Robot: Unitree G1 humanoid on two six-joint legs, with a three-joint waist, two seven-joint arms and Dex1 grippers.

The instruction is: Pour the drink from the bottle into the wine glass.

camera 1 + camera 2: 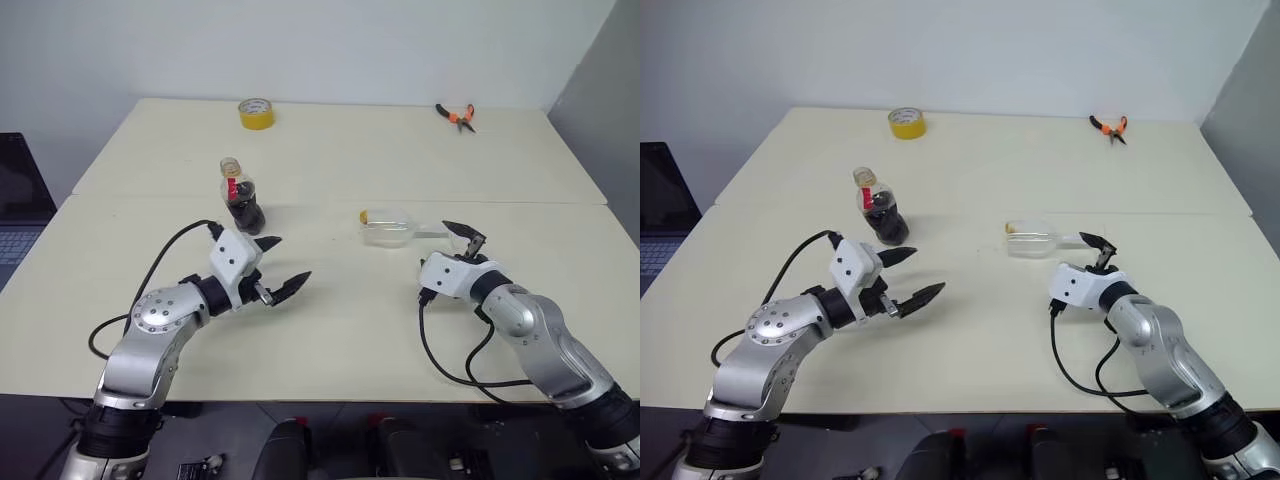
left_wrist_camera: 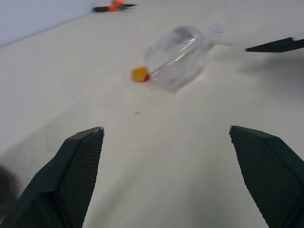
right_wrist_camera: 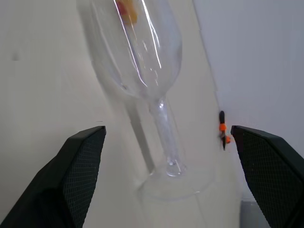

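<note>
Head views: wine glass (image 1: 386,227) lies on its side on the table (image 1: 330,330), bowl toward robot's left, stem (image 1: 432,233) running toward robot's right, so long axis goes roughly across the table. Looks empty; yellowish mark (image 1: 365,214) at the rim end. Right gripper (image 1: 464,238) sits just beside the stem/foot end, fingers spread, nothing between them. Foot itself hard to make out behind the fingers. Bottle (image 1: 241,196) stands upright, well apart from the glass on robot's left, dark drink (image 1: 246,214) in lower body; cap not clearly visible on the neck. Left gripper (image 1: 281,268) is near the bottle on the robot's side of it, fingers wide apart, empty, pointing across toward the glass rather than at the bottle. Tape roll (image 1: 256,113) and pliers (image 1: 456,116) at far edge, out of the way.

L wrist view: fingers (image 2: 76,171) spread, glass (image 2: 178,57) ahead on its side, yellow mark facing camera; a tip of the other gripper (image 2: 275,45) near the stem end.

R wrist view: fingers (image 3: 78,166) apart, glass bowl (image 3: 137,47), stem and foot (image 3: 175,183) close ahead between them, not gripped.

Judgement: glass needs righting before any pour; right arm is clearly nearer, and the stem is the end facing it. Left arm is nearer the bottle.
</note>
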